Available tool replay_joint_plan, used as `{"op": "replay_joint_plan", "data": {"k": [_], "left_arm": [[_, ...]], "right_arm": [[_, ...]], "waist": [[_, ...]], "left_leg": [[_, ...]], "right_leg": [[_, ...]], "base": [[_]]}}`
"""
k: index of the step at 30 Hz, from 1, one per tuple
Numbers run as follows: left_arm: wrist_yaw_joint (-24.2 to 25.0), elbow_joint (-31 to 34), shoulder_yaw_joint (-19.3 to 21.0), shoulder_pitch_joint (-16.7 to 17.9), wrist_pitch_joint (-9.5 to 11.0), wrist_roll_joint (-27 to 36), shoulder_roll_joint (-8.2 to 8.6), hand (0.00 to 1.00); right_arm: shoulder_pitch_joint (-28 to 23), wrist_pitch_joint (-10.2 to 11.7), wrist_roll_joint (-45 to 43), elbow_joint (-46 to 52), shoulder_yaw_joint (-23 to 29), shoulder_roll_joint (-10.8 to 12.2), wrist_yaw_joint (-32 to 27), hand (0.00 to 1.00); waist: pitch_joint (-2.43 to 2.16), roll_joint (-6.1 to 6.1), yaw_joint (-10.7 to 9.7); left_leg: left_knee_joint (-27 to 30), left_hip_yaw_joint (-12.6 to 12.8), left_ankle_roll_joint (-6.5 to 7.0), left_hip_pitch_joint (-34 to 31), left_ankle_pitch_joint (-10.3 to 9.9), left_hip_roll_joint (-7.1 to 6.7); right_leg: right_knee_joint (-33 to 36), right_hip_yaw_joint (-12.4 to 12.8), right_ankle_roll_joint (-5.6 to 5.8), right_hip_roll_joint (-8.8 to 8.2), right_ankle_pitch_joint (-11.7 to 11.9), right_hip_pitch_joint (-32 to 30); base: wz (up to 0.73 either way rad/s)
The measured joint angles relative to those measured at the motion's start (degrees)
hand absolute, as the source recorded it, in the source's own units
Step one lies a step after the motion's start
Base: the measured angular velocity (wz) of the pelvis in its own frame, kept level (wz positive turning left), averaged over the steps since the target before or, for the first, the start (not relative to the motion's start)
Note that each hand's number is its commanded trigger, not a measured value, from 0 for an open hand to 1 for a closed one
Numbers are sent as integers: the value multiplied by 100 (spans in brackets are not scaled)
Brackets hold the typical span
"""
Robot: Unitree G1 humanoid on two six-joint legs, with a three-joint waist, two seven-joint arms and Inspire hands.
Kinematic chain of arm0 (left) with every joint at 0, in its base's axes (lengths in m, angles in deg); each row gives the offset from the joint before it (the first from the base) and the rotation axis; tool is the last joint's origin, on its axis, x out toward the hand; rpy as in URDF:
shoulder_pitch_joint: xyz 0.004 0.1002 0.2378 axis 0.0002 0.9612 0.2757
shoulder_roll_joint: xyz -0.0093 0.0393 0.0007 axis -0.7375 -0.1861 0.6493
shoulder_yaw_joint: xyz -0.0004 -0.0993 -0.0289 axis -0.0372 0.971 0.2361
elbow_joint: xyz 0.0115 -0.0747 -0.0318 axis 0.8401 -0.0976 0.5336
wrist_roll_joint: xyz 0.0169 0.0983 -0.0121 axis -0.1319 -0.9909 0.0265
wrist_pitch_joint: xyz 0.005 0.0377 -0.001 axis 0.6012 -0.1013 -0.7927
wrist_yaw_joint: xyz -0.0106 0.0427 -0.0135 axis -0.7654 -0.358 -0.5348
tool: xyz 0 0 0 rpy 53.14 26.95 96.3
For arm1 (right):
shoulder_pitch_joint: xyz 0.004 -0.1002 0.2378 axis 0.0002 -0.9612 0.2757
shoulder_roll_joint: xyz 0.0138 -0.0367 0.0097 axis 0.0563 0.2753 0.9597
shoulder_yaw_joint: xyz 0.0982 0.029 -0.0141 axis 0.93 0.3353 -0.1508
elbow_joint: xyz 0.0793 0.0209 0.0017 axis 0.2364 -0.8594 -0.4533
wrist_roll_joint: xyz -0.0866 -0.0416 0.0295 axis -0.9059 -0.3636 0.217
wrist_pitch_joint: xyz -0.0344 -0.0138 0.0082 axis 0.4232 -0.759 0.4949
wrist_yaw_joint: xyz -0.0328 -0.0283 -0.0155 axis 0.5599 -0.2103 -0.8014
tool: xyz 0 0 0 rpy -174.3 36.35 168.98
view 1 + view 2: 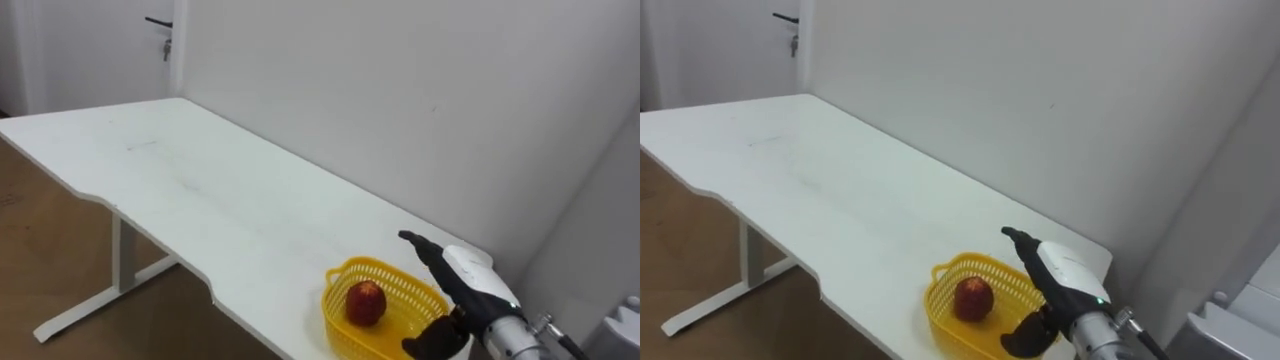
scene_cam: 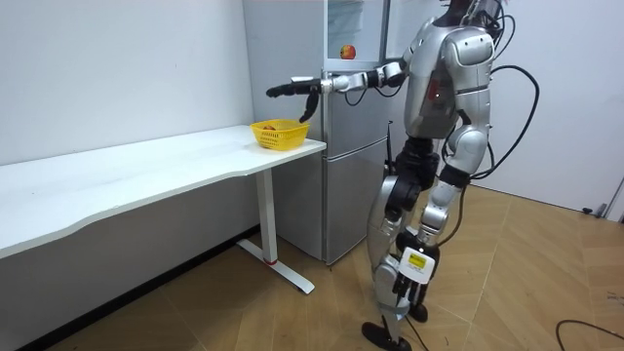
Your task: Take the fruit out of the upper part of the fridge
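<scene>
Right robot hand (image 1: 468, 282) spread and empty over the basket (image 1: 347, 268), the apple (image 1: 366, 302) lying inside.

One apple looks fetched, another is still in the upper fridge, and the drop-off seems the step in hand: the yellow basket sits on the desk (image 1: 200, 190) at the end nearest the fridge (image 2: 351, 146), fingers straight above its far rim, thumb hanging beside it. Next the hand likely has to lift clear without catching the rim. The eye views cut off the basket's near side, and whether the upper fridge door is closed is hard to make out.
</scene>
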Motion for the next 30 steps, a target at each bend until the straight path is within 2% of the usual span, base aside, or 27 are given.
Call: {"op": "replay_joint_plan", "data": {"k": [7,11,12,14,16,18,20,22,24,25,27,29,30], "left_arm": [[-39,-8,5,68,-55,4,89,0],[-175,-21,10,177,-22,5,292,0],[-192,-88,14,189,34,5,308,0],[-228,-130,70,214,82,2,321,0],[-250,-127,133,290,131,2,382,0],[-265,-184,135,349,187,3,470,0],[-275,-302,174,314,212,6,503,0],[-287,-334,199,296,235,38,546,0],[-354,-435,116,221,242,58,606,0],[-384,-475,88,227,254,64,624,0],[-486,-509,19,188,297,73,665,0],[-559,-530,-3,227,328,88,682,0],[-575,-537,1,222,378,184,694,0]], "right_arm": [[-293,97,118,669,406,54,-385,0],[-566,283,370,1367,799,115,-795,0],[-673,378,438,1567,890,119,-943,0],[-895,511,605,1890,1074,128,-1051,0],[-1065,535,614,2237,1252,136,-1061,0],[-1245,605,591,2706,1423,215,-1229,0],[-1484,738,461,2976,1588,362,-1392,0],[-1729,818,437,3246,1659,409,-1462,0],[-2019,861,378,3664,1709,578,-1602,0],[-2083,871,348,3766,1712,626,-1646,0],[-2314,987,230,4015,1730,689,-1825,0],[-2443,1034,277,4129,1775,754,-1862,0],[-2514,1079,347,4191,1840,792,-1859,0]], "waist": [[-24,168,-153],[-68,465,-298],[-58,534,-330],[-52,573,-474],[-65,603,-618],[-79,651,-783],[-93,673,-889],[-105,729,-908],[-132,830,-1040],[-131,864,-1091],[-118,972,-1329],[-124,1042,-1436],[-141,1084,-1508]], "left_leg": [[-10,116,7,129,-6,14],[-50,308,29,232,-15,17],[-97,335,38,315,-10,17],[-116,357,45,392,-14,17],[-122,410,52,404,-19,24],[-189,545,55,467,-20,45],[-224,638,65,545,-30,75],[-249,790,70,598,-58,113],[-297,947,74,601,-66,133],[-300,981,76,604,-68,136],[-346,1082,89,655,-75,142],[-413,1183,89,719,-74,159],[-425,1260,89,737,-75,176]], "right_leg": [[9,108,0,-5,0,60],[13,290,-1,-24,1,73],[14,340,-1,-30,0,85],[7,350,1,-33,-2,150],[7,429,5,-29,-5,151],[11,579,4,-12,-4,156],[8,667,4,3,-4,147],[5,806,2,25,-7,133],[17,981,1,48,-4,39],[16,1024,0,54,-1,37],[46,1055,8,47,3,36],[94,1141,12,58,0,16],[126,1206,12,73,0,-39]], "base": [[-9],[-23],[-25],[-7],[-14],[-29],[-29],[-37],[-36],[-31],[-20],[-28],[-31]]}}
